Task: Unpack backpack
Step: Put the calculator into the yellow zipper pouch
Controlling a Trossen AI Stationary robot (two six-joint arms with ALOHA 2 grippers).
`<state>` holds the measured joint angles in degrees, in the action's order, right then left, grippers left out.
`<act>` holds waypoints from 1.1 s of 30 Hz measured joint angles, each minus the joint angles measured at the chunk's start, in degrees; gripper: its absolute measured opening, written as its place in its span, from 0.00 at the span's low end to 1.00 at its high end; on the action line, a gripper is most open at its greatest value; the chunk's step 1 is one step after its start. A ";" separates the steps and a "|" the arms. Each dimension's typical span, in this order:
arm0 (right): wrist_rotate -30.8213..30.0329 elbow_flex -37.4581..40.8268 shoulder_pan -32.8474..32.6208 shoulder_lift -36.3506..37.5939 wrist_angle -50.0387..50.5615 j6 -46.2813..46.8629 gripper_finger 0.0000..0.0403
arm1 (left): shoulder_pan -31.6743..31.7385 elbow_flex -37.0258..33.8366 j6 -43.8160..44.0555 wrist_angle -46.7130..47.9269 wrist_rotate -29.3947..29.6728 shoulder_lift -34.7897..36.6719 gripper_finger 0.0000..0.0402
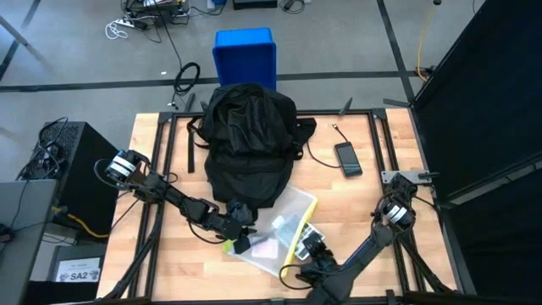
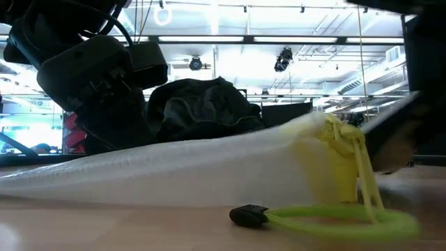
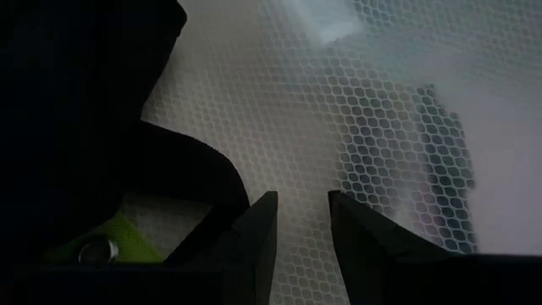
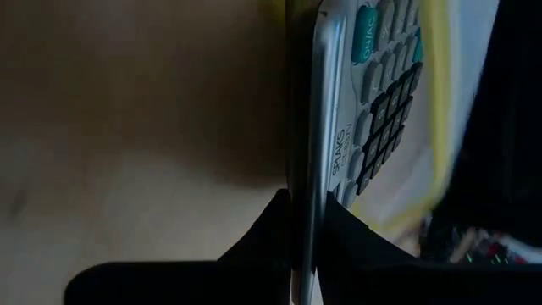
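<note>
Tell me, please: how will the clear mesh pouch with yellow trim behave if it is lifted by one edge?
The mesh pouch is probably floppy: it lies flat and draped on the table. The things visible inside may slide. Its yellow cord would likely dangle.

Blue plastic bin [image 1: 245, 56] sits on the floor just past the table's far edge. On the wooden table [image 1: 356, 212], a dark phone [image 1: 348, 158] lies flat with a thin cable beside it. Near the front, a clear mesh pouch [image 1: 284, 233] with yellow trim, a calculator [image 4: 373, 110] at its edge.
</note>
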<state>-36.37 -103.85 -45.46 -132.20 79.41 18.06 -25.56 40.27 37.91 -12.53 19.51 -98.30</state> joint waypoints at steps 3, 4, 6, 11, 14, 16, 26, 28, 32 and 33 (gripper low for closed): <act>-2.05 0.00 1.91 0.00 -4.98 -5.47 0.00 | 0.00 0.00 -0.02 0.02 0.00 0.00 0.22; -2.66 0.00 2.52 0.00 -6.37 -6.94 0.00 | 0.00 0.00 -0.01 -0.01 -0.02 0.00 0.22; -3.92 0.00 3.64 0.02 -8.95 -9.49 0.00 | 0.00 0.00 0.02 0.02 0.00 0.00 0.22; -4.64 0.00 5.72 0.10 -13.00 -12.82 0.00 | 0.00 -0.02 0.00 0.08 0.00 0.00 0.22; -3.97 0.00 6.63 0.22 -14.13 -13.74 0.00 | 0.02 -0.07 -0.12 0.40 0.15 0.00 0.22; -2.96 -0.01 7.16 0.35 -14.41 -13.67 0.01 | 0.02 -0.07 -0.17 0.50 0.20 0.00 0.22; -1.11 -0.04 8.22 0.26 -15.36 -10.59 0.15 | 0.04 -0.07 -2.72 0.96 0.15 0.24 0.22; -0.61 -0.04 8.25 0.25 -15.49 -10.53 0.19 | 0.07 0.13 -3.52 1.24 -0.01 0.28 0.22; -0.41 -0.02 8.25 0.22 -14.89 -10.07 0.30 | 0.07 3.48 -5.20 8.05 -0.23 0.44 0.22; -0.60 -0.02 8.25 0.20 -14.41 -10.05 0.33 | 0.07 4.71 -5.59 10.52 -0.12 0.44 0.22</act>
<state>-36.97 -103.88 -37.21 -132.00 65.01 8.01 -25.50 44.98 32.32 -2.00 19.38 -97.86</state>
